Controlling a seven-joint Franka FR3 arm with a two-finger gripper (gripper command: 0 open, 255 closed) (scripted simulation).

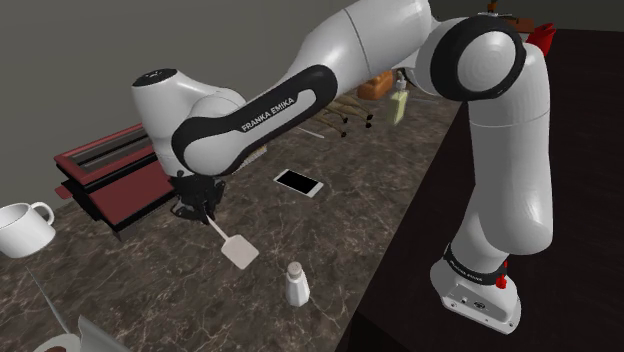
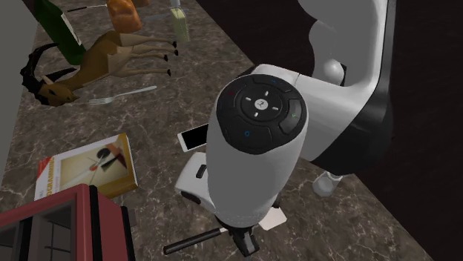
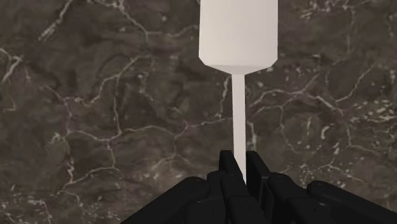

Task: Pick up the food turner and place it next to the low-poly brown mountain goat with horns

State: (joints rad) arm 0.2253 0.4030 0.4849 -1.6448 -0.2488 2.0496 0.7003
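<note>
The food turner is white, with a flat blade (image 3: 238, 32) on a thin shaft. My gripper (image 3: 240, 159) is shut on that shaft, its two black fingers clasping it. In the shoulder view the gripper (image 1: 200, 210) hangs low over the dark marble counter (image 1: 150, 290), and the turner (image 1: 238, 249) slants down from it toward the stand. I cannot tell whether the blade touches the counter. In the second exterior view the turner's dark handle (image 2: 191, 239) sticks out beside the gripper (image 2: 243, 241). The brown horned goat (image 2: 104, 55) lies on its side far along the counter.
A phone (image 1: 299, 183) lies just beyond the turner, and a white shaker (image 1: 295, 284) stands nearer the counter's edge. A red toaster (image 1: 110, 170) and a mug (image 1: 22, 228) sit at the shoulder view's left. Book (image 2: 89, 167), fork (image 2: 122, 95) and bottles (image 2: 178, 26) lie near the goat.
</note>
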